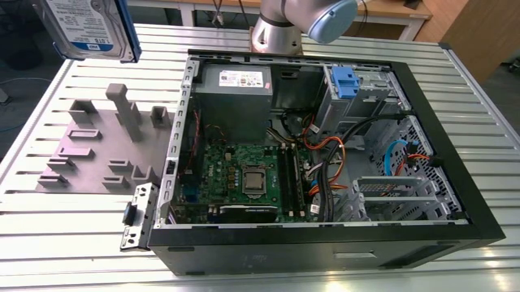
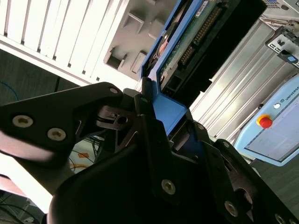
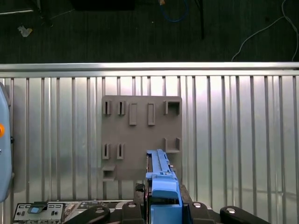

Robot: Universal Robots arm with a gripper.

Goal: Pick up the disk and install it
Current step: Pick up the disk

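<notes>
Disk (image 1: 87,27): lifted clear and hanging in the air, pinched by its blue bracket (image 3: 163,191) between the jaws of the gripper (image 2: 168,116), drive body reaching out past the fingertips.

Directly beneath the jaws in the first wrist view, well apart: grey fixture plate (image 3: 140,135) with bare slots, lying on the ribbed table (image 3: 243,140).

Off to one side of the jaws, in the exterior view: open computer case (image 1: 325,246), drive cage (image 1: 374,91) in its near right corner away from the power supply (image 1: 235,85), loose cables (image 1: 325,146) draped just beside the cage.

Looks like the carry stage. Best done slowly and level, given a hold on plastic at one end only, probably prone to swing or slip under a jerk. Worth staying high over the case wall and cables, with the bracket squared to the cage.
</notes>
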